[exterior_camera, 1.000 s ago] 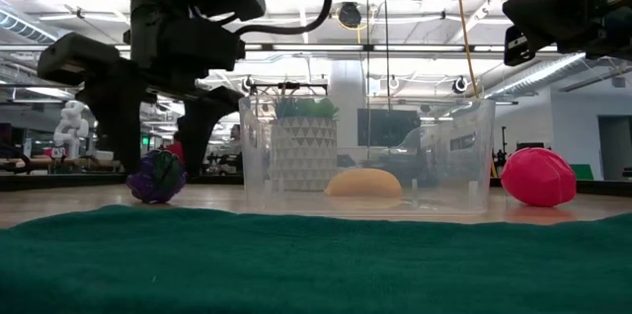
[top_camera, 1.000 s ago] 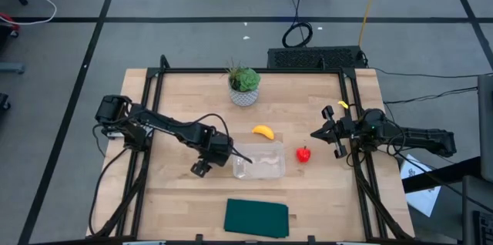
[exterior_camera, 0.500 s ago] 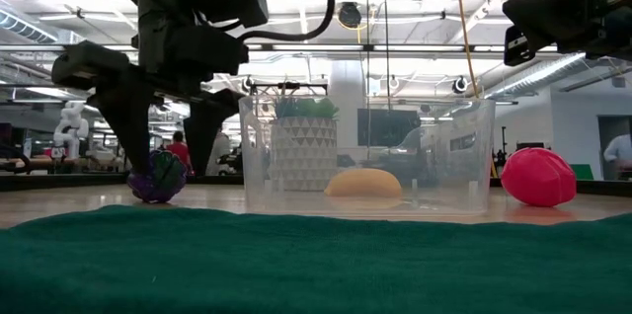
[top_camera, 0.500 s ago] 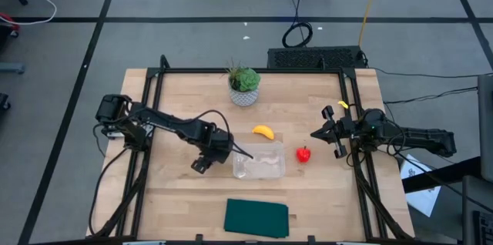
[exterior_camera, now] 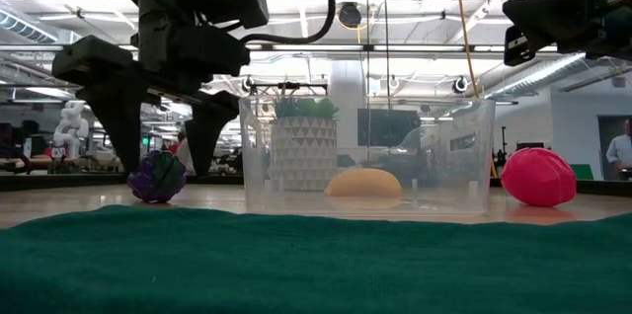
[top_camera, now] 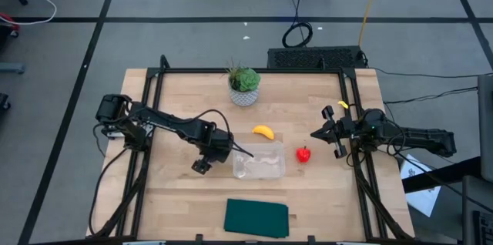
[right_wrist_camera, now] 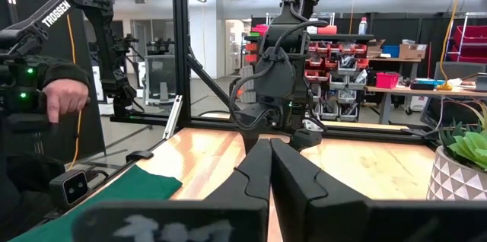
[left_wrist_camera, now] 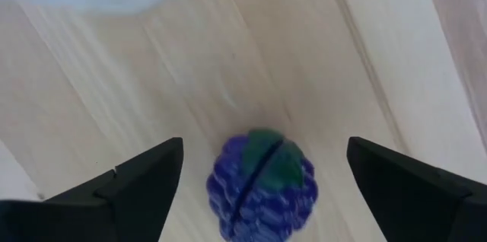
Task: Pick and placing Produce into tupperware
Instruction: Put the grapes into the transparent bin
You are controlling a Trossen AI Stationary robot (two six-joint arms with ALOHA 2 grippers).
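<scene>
The purple fruit (left_wrist_camera: 262, 185) is sitting on the table (top_camera: 177, 91) just left of the tupperware (top_camera: 259, 160), lying between the left gripper's (left_wrist_camera: 259, 177) wide-spread fingers. The right gripper (right_wrist_camera: 270, 167) is waiting at the table's right edge, fingers pressed together.

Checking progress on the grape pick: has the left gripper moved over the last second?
Yes. The left gripper has opened its jaws wider, straddling the purple fruit beside the tupperware.

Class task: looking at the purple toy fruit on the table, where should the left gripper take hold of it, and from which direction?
Grip the purple fruit across its round middle, coming straight down from above. It sits free on the table, and the open left gripper already straddles it, a finger on either side.
</scene>
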